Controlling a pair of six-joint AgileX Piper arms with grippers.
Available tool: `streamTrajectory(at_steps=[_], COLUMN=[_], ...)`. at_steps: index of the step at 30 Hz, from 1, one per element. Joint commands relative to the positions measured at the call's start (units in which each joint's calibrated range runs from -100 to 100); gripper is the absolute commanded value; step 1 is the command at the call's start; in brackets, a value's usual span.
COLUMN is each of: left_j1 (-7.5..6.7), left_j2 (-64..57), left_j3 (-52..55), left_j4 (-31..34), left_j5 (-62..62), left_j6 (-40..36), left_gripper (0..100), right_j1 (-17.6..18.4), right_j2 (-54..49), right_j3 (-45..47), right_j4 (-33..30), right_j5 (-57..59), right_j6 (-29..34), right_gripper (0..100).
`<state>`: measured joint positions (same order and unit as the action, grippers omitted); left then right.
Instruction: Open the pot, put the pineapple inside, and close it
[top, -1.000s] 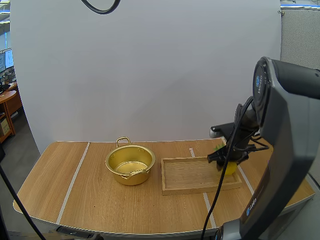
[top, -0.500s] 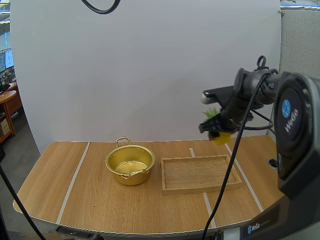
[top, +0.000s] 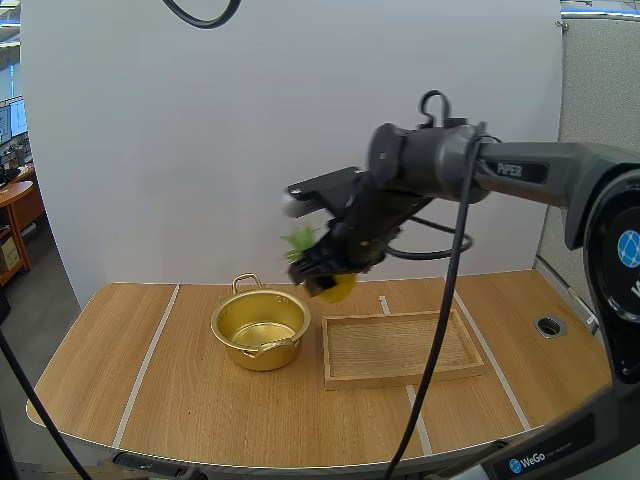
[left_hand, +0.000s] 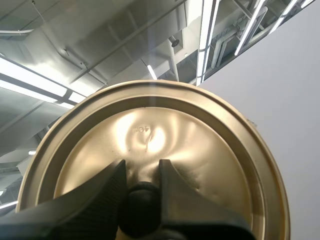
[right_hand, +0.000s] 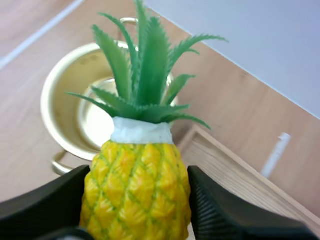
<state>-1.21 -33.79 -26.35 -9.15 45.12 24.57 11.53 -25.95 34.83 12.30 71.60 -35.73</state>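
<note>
Right gripper (top: 325, 272) pinching pineapple (right_hand: 136, 175) near pot (top: 260, 348), left gripper (left_hand: 141, 172) clamping knob (left_hand: 140, 210) of lid (left_hand: 165, 130), rim cropped

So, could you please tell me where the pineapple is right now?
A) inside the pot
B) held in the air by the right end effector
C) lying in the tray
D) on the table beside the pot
B: the right end effector pinches the pineapple in the air, close to the pot and the tray but touching neither.
</note>
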Motion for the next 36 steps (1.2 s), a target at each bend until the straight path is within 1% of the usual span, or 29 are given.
streamTrajectory(at_steps=[1,4,7,20,25,36], left_j1=[0.01,0.01,0.01,0.01,0.01,0.01], left_j2=[-0.44,-0.44,-0.44,-0.44,-0.44,-0.44], left_j3=[-0.43,-0.43,-0.43,-0.43,-0.43,-0.43], left_j4=[0.45,0.45,0.45,0.45,0.45,0.45], left_j5=[-1.99,-1.99,-1.99,-1.99,-1.99,-1.99], left_j6=[-0.49,-0.49,-0.49,-0.49,-0.49,-0.49], left_gripper=[0,0,0,0,0,0], right_j1=[3.27,4.85,5.69,5.88,6.12,8.52], right_j2=[1.31,3.25,5.43,17.98,22.22,27.18], right_j3=[-2.37,-3.83,-5.33,-11.77,-12.4,-12.81], right_j4=[-0.41,-0.52,-0.52,-0.52,-0.65,-1.52], right_j5=[-0.93,-0.93,-1.09,-4.28,-5.15,-8.88], right_j6=[1.82,2.36,2.7,2.94,2.94,3.25], right_gripper=[0,0,0,0,0,0])
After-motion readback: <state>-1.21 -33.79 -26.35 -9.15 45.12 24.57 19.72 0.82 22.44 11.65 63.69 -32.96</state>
